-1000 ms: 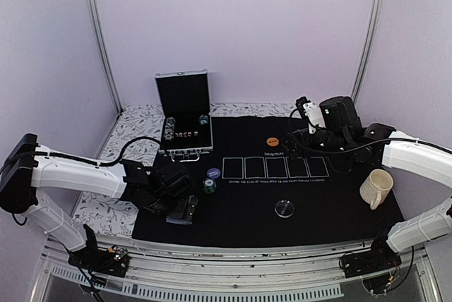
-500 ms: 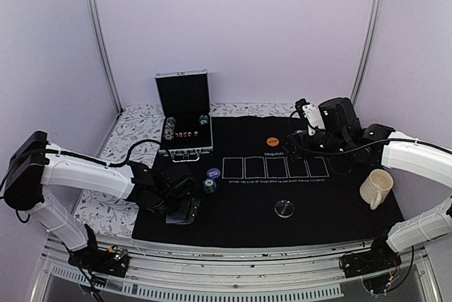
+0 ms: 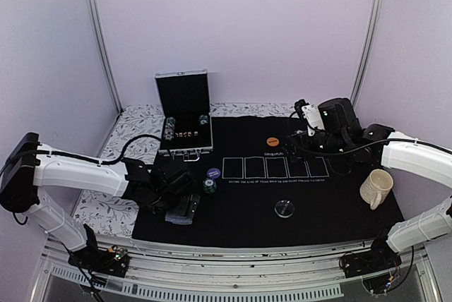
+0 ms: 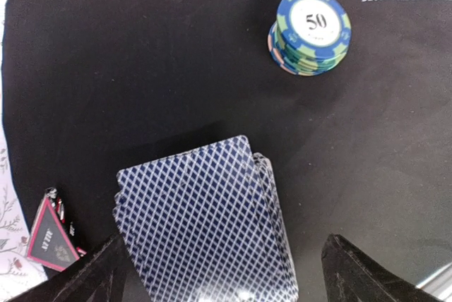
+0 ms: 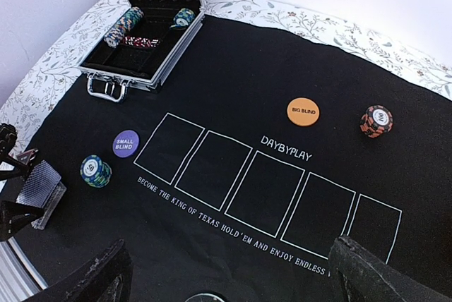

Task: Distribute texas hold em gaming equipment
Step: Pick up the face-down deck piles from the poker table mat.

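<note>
Case (image 3: 185, 115) at far-left of mat (image 3: 240, 203), lid up: tray holds two chip rows (image 5: 123, 25) w/ small red pcs (image 5: 141, 41) between. Mug (image 3: 376, 188) upright at mat's right edge; contents not visible. Deck (image 4: 205, 224) lies flat nr mat's near-left corner; L gripper (image 4: 226, 274) jaws wide apart either side, no grip. R gripper (image 5: 236, 274) jaws wide apart above mat, holding nothing.

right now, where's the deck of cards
Left wrist view: the deck of cards lies by the black mat's left edge under the left tool, nearer than the blue-green chip stack.
</note>
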Controlling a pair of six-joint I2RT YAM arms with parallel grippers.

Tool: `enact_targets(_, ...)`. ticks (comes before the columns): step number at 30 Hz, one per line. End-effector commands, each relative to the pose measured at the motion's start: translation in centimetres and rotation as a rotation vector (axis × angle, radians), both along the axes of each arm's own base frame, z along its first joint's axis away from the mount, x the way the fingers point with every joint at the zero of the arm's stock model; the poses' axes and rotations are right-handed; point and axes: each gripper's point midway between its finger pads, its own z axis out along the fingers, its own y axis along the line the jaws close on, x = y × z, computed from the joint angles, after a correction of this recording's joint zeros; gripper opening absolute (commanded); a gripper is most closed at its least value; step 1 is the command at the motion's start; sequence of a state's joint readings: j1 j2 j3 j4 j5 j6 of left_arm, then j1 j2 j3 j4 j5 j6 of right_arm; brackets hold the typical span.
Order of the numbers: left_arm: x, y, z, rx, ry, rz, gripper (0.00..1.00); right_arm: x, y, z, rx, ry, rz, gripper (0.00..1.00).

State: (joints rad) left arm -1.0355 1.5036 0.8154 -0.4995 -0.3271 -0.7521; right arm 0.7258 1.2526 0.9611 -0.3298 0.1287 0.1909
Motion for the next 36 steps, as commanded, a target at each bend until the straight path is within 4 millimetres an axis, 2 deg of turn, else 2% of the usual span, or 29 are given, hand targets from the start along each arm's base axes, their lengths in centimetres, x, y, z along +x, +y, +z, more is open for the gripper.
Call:
enact_targets(1, 0.2, 1.2, 0.9, 0.007, -0.012, 0.015, 0.98, -0.2, 0.2, -0.9, -0.018, 0.014, 0.014, 0.99)
enact_targets(5, 0.2, 1.7, 0.4, 0.014, -0.006, 0.026, 0.98, -0.1, 0.3, -1.0, -0.019, 0.018, 0.017, 0.99)
enact_targets(10, 0.1, 2.3, -1.3, 0.012, 0.052, 0.042, 0.98, -0.1, 0.3, -1.2, -0.027, 0.031, 0.013, 0.99)
enact_targets(18, -0.3, -0.2, -1.2, -0.125, 0.06, -0.036, 0.98, -0.3, 0.2, -1.5, -0.035, 0.04, 0.011, 0.99)
enact_targets(29, -0.5, -0.4, -3.2, -0.047, 0.091, -0.065, 0.98, -0.2, 0.2, -1.6, -0.039, 0.043, 0.014, 0.99)
enact_targets(36, -0.1, 0.2, -3.2, 0.062, 0.057, -0.062, 0.98, -0.4, 0.1, -1.6, -0.042, 0.046, 0.014, 0.99)
